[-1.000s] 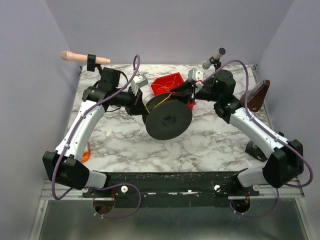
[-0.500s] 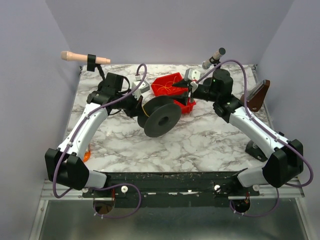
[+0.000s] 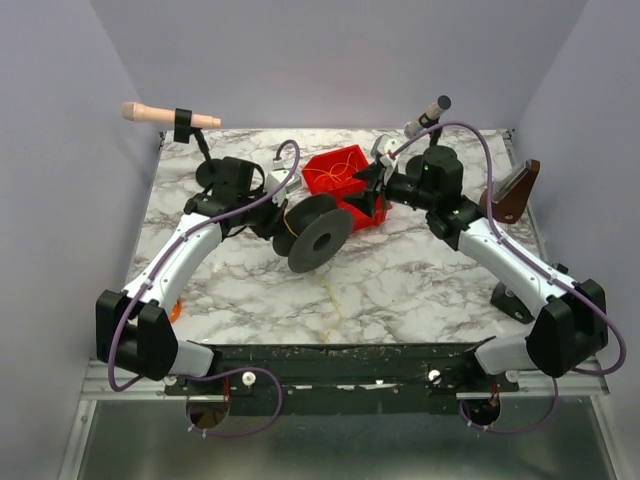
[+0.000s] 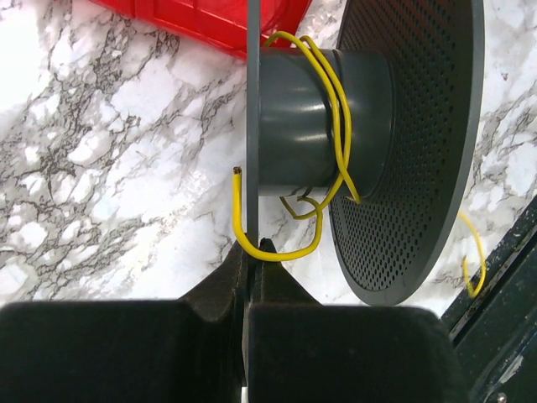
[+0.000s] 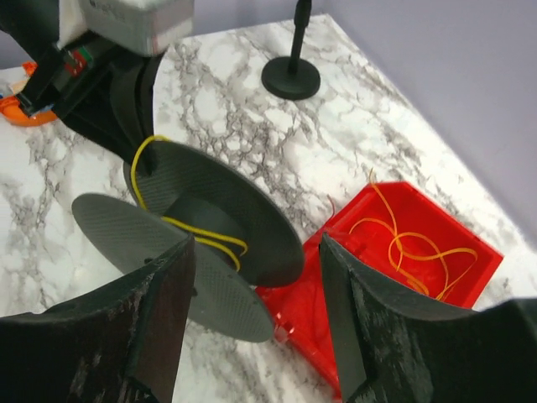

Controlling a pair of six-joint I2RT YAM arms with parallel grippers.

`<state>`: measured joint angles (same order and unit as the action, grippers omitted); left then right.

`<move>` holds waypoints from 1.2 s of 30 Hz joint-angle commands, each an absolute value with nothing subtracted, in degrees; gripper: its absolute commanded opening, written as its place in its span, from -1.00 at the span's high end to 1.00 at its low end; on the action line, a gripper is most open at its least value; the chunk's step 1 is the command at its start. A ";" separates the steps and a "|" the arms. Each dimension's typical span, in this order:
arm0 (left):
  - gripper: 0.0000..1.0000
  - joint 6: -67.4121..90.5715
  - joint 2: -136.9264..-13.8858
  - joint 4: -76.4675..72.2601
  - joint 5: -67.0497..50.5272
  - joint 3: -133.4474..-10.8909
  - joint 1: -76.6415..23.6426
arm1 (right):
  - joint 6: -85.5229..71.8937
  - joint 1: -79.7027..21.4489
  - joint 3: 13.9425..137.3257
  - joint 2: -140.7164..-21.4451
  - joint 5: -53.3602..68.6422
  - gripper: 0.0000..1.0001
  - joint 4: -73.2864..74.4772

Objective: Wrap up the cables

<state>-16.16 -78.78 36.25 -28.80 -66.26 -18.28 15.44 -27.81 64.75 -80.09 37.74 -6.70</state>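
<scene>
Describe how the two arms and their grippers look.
The left arm and right arm match: white curved links, black joints and bases, a purple cord looping along each. The left gripper is matt black; the right gripper is black, scuffed whitish.

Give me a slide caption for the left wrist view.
Left gripper clamps the spool by one flange, a yellow cable looped loosely around its hub, red bin behind.

Bare marble table (image 3: 440, 285) open across the near half, thin cable (image 3: 333, 298) lying on it, spool (image 3: 318, 236) and red bin (image 3: 340, 168) (touching or nearly) blocking the middle, microphone stand (image 3: 183, 124) far left.
</scene>
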 commanded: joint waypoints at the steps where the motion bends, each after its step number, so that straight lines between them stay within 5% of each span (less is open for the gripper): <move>1: 1.00 -15.20 -78.05 34.36 -31.73 -69.61 -18.11 | 11.07 -28.04 60.74 -76.12 32.88 -0.37 -3.09; 6: 1.00 -15.21 -77.61 34.63 -31.73 -68.82 -17.58 | 1.43 -28.82 55.30 -71.99 23.82 -0.29 7.63; 10: 1.00 -12.92 -78.22 33.58 -32.08 -69.17 -17.58 | 6.31 -40.05 44.93 -64.88 14.97 -0.39 7.47; 15: 1.00 -12.92 -78.31 33.14 -33.05 -69.08 -17.05 | 25.35 -47.71 41.57 -62.14 33.95 -0.39 10.35; 19: 1.00 -13.18 -78.05 32.96 -34.01 -68.38 -16.87 | 41.28 -50.45 46.74 -68.18 44.73 -0.37 17.29; 25: 1.00 -13.88 -78.31 33.84 -34.72 -68.64 -16.87 | 52.37 -54.48 57.91 -85.41 39.73 -0.30 29.79; 36: 1.00 -12.39 -80.07 32.96 -35.33 -70.40 -16.44 | 60.37 -59.41 62.39 -95.00 32.70 -0.46 29.52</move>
